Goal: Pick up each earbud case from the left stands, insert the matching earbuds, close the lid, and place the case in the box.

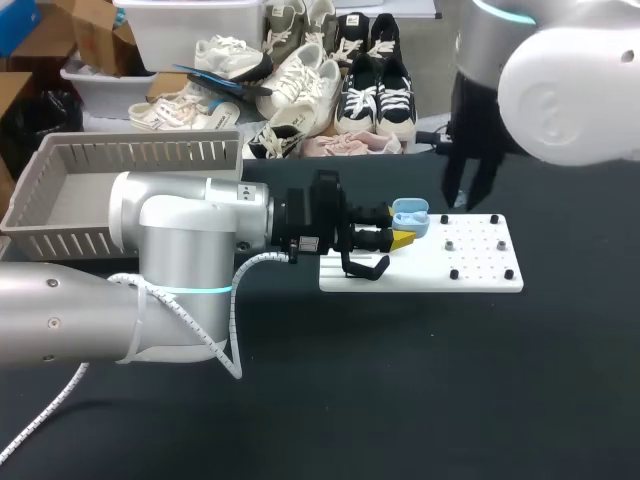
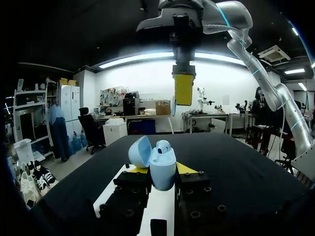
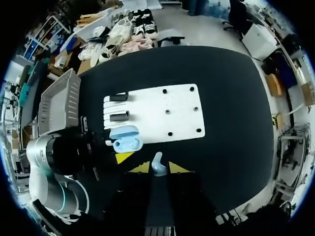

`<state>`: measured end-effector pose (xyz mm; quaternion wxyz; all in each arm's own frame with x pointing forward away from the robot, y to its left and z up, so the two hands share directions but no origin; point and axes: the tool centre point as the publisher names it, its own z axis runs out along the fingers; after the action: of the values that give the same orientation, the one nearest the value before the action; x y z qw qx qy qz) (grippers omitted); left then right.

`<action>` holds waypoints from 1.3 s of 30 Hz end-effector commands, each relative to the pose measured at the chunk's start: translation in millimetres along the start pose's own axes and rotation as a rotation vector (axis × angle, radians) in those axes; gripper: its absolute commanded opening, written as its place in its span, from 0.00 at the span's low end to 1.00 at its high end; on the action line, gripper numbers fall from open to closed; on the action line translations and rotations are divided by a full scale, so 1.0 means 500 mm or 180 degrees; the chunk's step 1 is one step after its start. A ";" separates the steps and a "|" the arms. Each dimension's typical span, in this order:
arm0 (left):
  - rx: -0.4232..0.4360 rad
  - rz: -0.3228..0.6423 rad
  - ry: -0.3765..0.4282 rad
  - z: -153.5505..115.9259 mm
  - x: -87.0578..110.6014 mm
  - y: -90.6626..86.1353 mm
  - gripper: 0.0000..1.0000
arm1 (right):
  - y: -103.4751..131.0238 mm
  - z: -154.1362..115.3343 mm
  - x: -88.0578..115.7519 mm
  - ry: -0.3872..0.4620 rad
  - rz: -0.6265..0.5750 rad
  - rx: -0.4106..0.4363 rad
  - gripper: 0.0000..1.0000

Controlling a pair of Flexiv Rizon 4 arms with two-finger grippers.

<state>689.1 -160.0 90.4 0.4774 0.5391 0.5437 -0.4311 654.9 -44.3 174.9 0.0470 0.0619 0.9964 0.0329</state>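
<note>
The left arm comes in low from the left, and its gripper (image 1: 400,238) is clamped on a light blue earbud case (image 1: 410,215), a yellow tip pressed to each side. The case is held over the left end of the white board (image 1: 480,270), clear of the two black stands (image 3: 119,116) there. Its lid is hinged open. From the left wrist, what looks like an earbud (image 2: 164,145) sits in the open top.

The right arm hangs at the far right, its gripper (image 1: 468,195) above the board's far edge, just right of the case and higher. From its own wrist camera, the two yellow tips are closed onto a small light blue earbud (image 3: 157,164), with the open case below and slightly to the left. From the left wrist, that gripper hangs over the table beyond the case, well apart from it.

The grey slotted box (image 1: 130,155) stands at the far left of the black table (image 1: 420,390), behind the left arm.
</note>
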 end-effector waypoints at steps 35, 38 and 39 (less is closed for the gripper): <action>-0.0017 0.0005 -0.0006 0.000 0.001 -0.002 0.00 | 0.069 0.011 0.007 0.0147 -0.1777 -0.0296 0.00; -0.0017 0.0005 -0.0006 0.000 0.001 -0.002 0.00 | 0.071 0.017 0.008 0.0155 -0.1881 -0.0267 0.00; -0.0017 0.0005 -0.0006 0.000 0.001 -0.002 0.00 | 0.071 0.018 0.008 0.0153 -0.1911 -0.0261 0.00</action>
<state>689.1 -160.0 90.4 0.4774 0.5391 0.5437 -0.4311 654.5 -10.6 169.4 0.0349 -0.2363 0.9691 0.0615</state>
